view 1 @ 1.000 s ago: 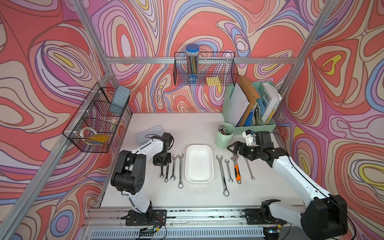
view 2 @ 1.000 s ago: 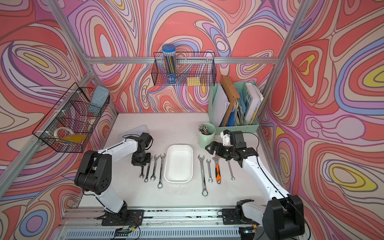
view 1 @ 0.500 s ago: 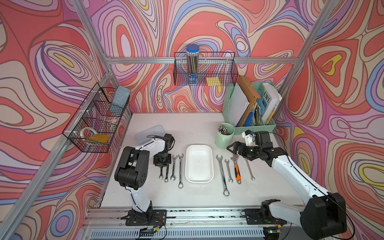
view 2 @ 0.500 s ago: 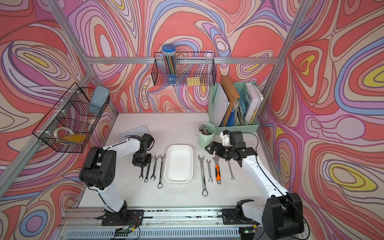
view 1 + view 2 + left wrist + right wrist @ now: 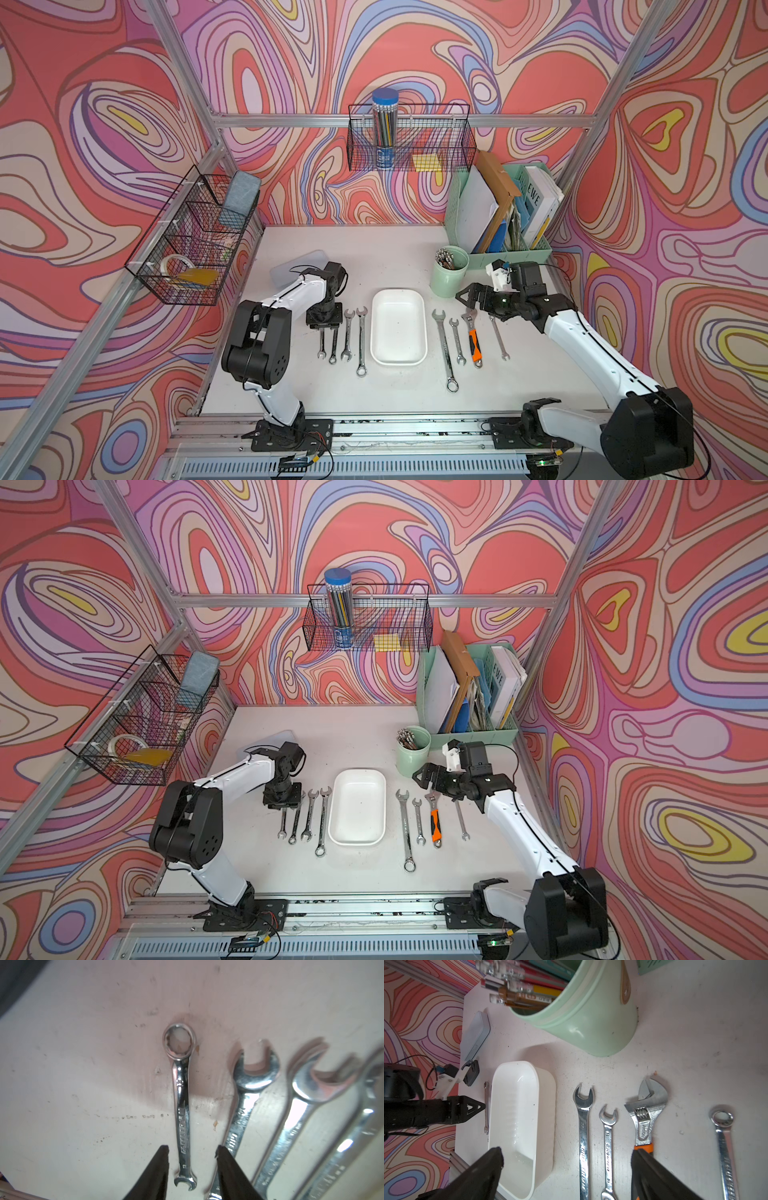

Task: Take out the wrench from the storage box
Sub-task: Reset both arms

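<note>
The white storage box [image 5: 398,328] [image 5: 357,808] lies mid-table with nothing in it; its wall shows in the right wrist view [image 5: 546,1115]. Left of it, four wrenches lie in a row on the table. The smallest wrench [image 5: 182,1105] [image 5: 321,347] is the leftmost, flat on the table. My left gripper [image 5: 192,1148] [image 5: 327,331] points down over its upper half, jaws open, with a gap on each side of the shaft. My right gripper [image 5: 566,1153] [image 5: 469,297] hovers open beside the cup, above the heads of the wrenches on the right, holding nothing.
Right of the box lie three plain wrenches and an orange-handled adjustable wrench [image 5: 475,336]. A mint cup of pens [image 5: 449,272] and a mint file organizer [image 5: 498,216] stand at the back right. A translucent case [image 5: 297,266] lies behind my left arm. Wire baskets hang on the walls.
My left gripper's jaws have parted, and the small wrench now lies free on the table between them. The right arm has stayed where it was, still open.
</note>
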